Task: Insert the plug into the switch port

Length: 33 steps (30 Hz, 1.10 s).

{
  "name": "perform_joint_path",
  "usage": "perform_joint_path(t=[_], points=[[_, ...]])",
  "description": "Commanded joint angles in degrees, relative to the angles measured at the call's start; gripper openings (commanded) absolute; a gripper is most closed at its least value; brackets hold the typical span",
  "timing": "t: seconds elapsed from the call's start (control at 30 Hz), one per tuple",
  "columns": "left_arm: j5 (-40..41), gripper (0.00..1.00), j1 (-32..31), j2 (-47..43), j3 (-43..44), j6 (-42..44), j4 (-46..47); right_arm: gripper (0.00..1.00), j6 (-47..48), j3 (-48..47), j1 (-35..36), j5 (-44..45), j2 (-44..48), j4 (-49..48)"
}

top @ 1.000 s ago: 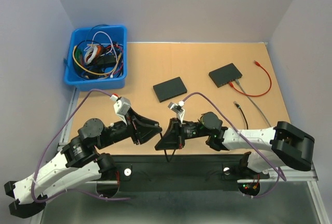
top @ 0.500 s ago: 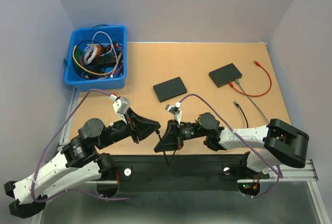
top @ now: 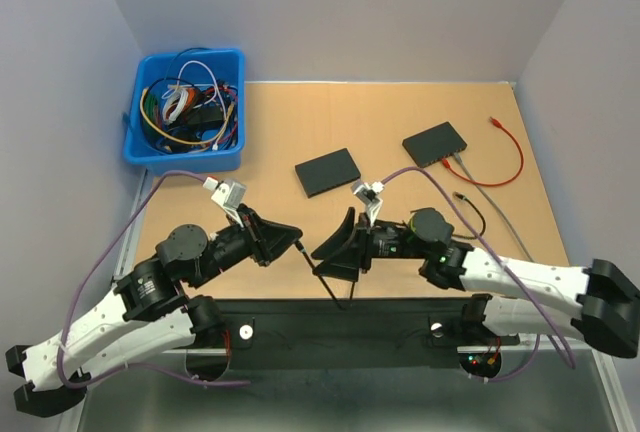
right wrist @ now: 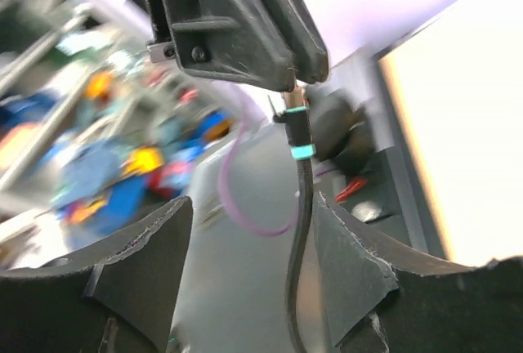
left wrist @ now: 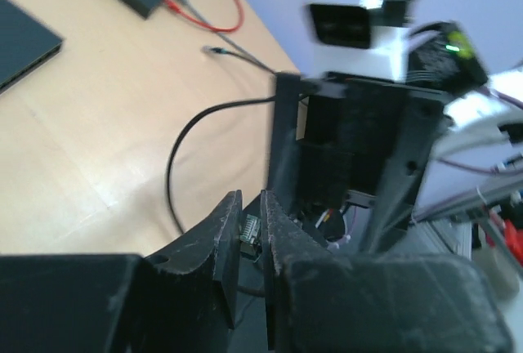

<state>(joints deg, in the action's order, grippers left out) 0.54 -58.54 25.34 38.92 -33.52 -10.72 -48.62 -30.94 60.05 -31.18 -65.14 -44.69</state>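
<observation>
from above, the left tool [top: 290, 239] is pinched narrow on the plug [top: 299, 246], high over the near edge of the table [top: 400, 102]. the black cable [top: 325, 277] trails from the plug toward the arm bases. the right tool [top: 338, 244] stands just beside it, spread wide and holding nothing. the nearer switch [top: 328, 171] lies farther out on the table, a little to the right of the plug. the far switch [top: 435, 143] sits well apart to the right, with cables already in it. we judge the nearer switch to be the target, and the left arm both carries the plug and is the closer one. we cannot tell from here which face of that switch has the ports.

in the left wrist view, the left tool [left wrist: 250, 206] has its fingers closed on the plug [left wrist: 249, 234], which sits at their tips. the right tool [left wrist: 351, 157] fills the space straight ahead, so it stands between the plug and open table. the nearer switch [left wrist: 20, 38] shows only at the left edge, off the tool's axis.

in the right wrist view, the right tool [right wrist: 253, 222] is wide open around nothing. the plug [right wrist: 295, 120] hangs from the tips of the left tool [right wrist: 294, 71], its long axis in line with the cable below. we think the plug must be swung left and turned before any push.
</observation>
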Motion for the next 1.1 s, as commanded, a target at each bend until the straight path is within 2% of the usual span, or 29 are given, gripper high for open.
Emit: perform_joint_path(t=[0.0, 0.03, 0.07, 0.17, 0.23, 0.47, 0.7, 1.07], points=[[11.83, 0.00, -0.34, 2.34, 4.84, -8.30, -10.78, 0.66, 15.29, -6.84, -0.11, 17.17, 8.97, 23.99], [12.81, 0.00, -0.34, 2.69, 5.38, -12.06, -11.94, 0.65, 18.27, -7.12, -0.11, 24.16, 11.77, 29.86], [13.17, 0.00, -0.26, 3.65, 5.38, -13.32, -12.22, 0.60, 19.86, -7.81, -0.11, 27.72, 12.75, 34.62], [11.95, 0.00, -0.26, 5.33, 4.42, -16.84, -10.64, 0.51, 21.90, -9.13, 0.15, 36.00, 14.61, 39.31], [11.16, 0.00, -0.34, 6.91, 2.84, -18.76, -8.80, 0.50, 23.82, -10.80, 1.20, 40.20, 14.43, 42.65], [10.98, 0.00, -0.34, 7.35, -0.94, -20.09, -0.80, 0.49, 29.46, -15.20, 11.38, 54.10, 9.34, 48.11], [11.60, 0.00, -0.26, 9.28, -1.91, -20.53, 1.40, 0.50, 30.69, -16.17, 17.20, 59.21, 6.08, 46.98], [11.33, 0.00, -0.26, 8.93, -4.55, -21.15, 3.07, 0.50, 31.92, -17.22, 17.47, 58.08, 5.82, 45.13]])
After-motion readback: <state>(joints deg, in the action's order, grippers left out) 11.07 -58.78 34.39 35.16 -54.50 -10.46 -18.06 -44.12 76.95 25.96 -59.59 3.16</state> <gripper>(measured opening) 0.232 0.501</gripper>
